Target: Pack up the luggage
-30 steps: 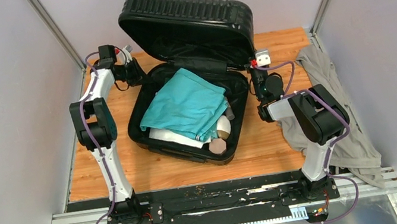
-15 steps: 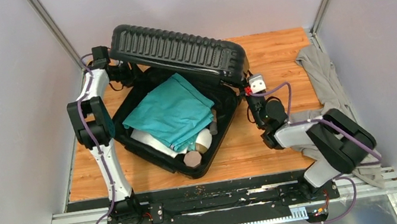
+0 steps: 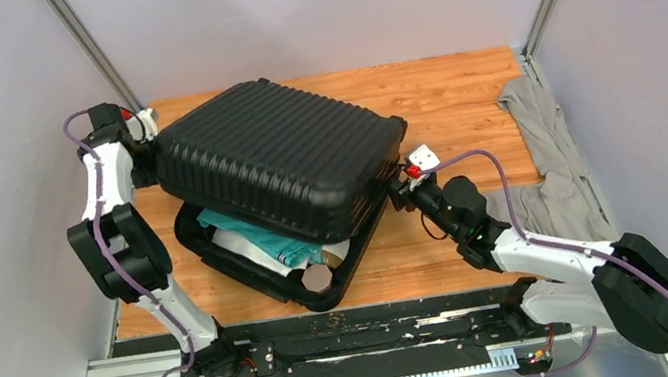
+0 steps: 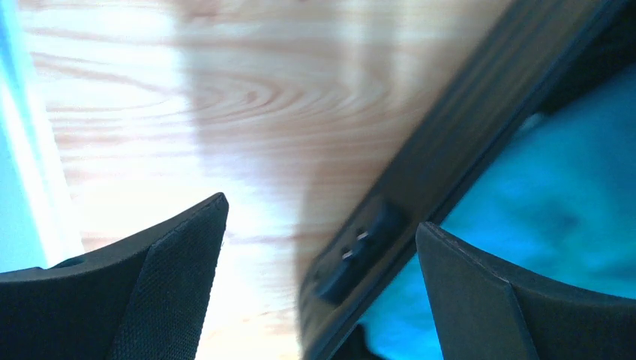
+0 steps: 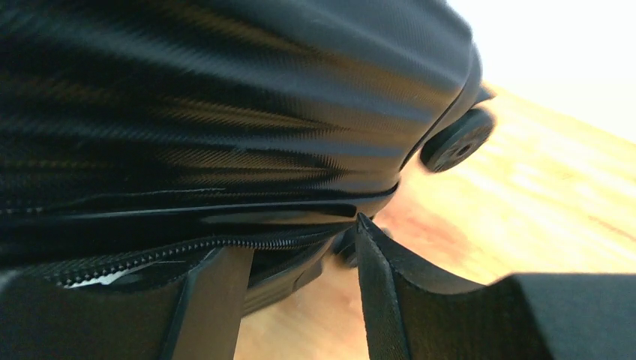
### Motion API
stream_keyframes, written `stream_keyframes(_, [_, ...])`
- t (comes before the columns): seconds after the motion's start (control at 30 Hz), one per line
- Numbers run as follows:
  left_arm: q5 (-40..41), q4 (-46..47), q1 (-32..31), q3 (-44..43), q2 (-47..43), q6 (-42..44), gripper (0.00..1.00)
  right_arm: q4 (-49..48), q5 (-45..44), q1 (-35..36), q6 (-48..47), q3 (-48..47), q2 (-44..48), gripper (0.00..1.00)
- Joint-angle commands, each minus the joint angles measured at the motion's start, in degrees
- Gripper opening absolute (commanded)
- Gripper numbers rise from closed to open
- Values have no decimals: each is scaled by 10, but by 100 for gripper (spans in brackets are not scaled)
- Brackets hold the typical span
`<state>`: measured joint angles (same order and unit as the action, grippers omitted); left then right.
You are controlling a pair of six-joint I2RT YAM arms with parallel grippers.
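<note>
The luggage (image 3: 275, 162) lies on the wooden table with its ribbed lid lowered over the base, a gap still showing at the near side. Teal cloth (image 3: 263, 242) and a brown hexagonal thing (image 3: 317, 279) show in that gap. My left gripper (image 3: 144, 146) is at the lid's far left corner; its wrist view shows it open (image 4: 321, 214) over the luggage rim (image 4: 390, 217) and teal cloth (image 4: 540, 187), holding nothing. My right gripper (image 3: 398, 190) is at the right corner, open (image 5: 296, 240), beside the zipper (image 5: 187, 251) and a wheel (image 5: 457, 142).
A grey garment (image 3: 547, 155) lies crumpled along the right side of the table, partly under the right arm. Grey walls and metal posts close in the left, right and back. The arms' rail (image 3: 364, 341) runs along the near edge.
The lid has swung down from upright onto the base, and the luggage slid left. Both grippers have opened and let go of it. The right arm stretched left and low.
</note>
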<state>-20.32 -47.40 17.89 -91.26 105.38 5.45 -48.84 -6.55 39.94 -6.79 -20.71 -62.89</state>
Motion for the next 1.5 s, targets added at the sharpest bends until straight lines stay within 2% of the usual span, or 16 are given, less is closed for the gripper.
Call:
stream_keyframes(0.0, [129,-93,9,11,-27,158,100,106,16,8,60,-18,50,55])
stream_keyframes(0.1, [171,-93,32,43,-63,208,100,190,44,8,76,-47,99,57])
stream_keyframes(0.23, [172,-107,85,69,-87,229,100,322,86,8,111,-74,168,57])
stream_keyframes(0.37, [200,-117,123,115,-125,267,100,370,34,6,162,-80,249,62])
stream_keyframes(0.47, [202,-119,161,134,-146,294,100,383,0,-10,175,-111,246,66])
stream_keyframes(0.57, [197,-139,193,124,-162,307,100,409,2,-67,210,-187,170,64])
stream_keyframes(0.67, [159,-168,205,128,-194,324,100,469,48,-164,288,-288,62,54])
stream_keyframes(0.8, [83,-211,204,157,-241,356,100,543,55,-246,358,-428,-104,51])
stream_keyframes(0.93, [52,-216,183,215,-253,372,100,600,89,-279,372,-572,-283,51])
stream_keyframes(1.07, [49,-201,132,258,-226,341,100,641,184,-284,381,-671,-402,49])
stream_keyframes(1.17, [70,-136,77,266,-202,284,100,632,227,-278,399,-659,-417,48])
stream_keyframes(1.27, [81,-94,18,218,-140,222,100,562,260,-276,417,-590,-389,48])
stream_keyframes(1.47, [72,-77,-49,-14,38,105,100,458,299,-261,436,-443,-304,45])
